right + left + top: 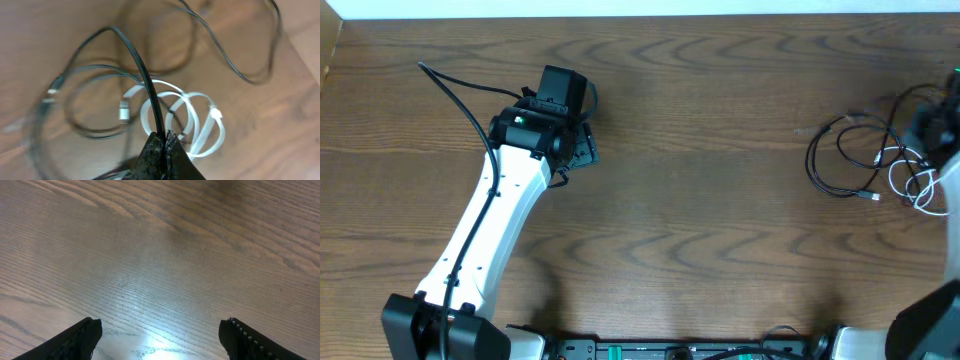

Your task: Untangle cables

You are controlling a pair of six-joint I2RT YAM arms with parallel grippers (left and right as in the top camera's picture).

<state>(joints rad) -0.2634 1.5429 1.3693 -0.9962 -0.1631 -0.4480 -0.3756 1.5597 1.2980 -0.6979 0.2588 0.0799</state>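
A tangle of thin cables lies at the table's far right: several black cables (840, 160) in loops and one white cable (910, 182) coiled beside them. In the right wrist view my right gripper (164, 136) is shut on a black cable (145, 75) that rises from between its fingertips, above the white cable (200, 120) and more black loops (90, 100). In the overhead view the right gripper (930, 128) sits over the tangle's right side. My left gripper (160, 330) is open and empty over bare wood, far left of the cables (582, 140).
The table's back edge (640, 17) runs along the top. The left arm's own thick black cable (460, 100) arcs over the table at the left. The arm bases (670, 348) stand along the front edge.
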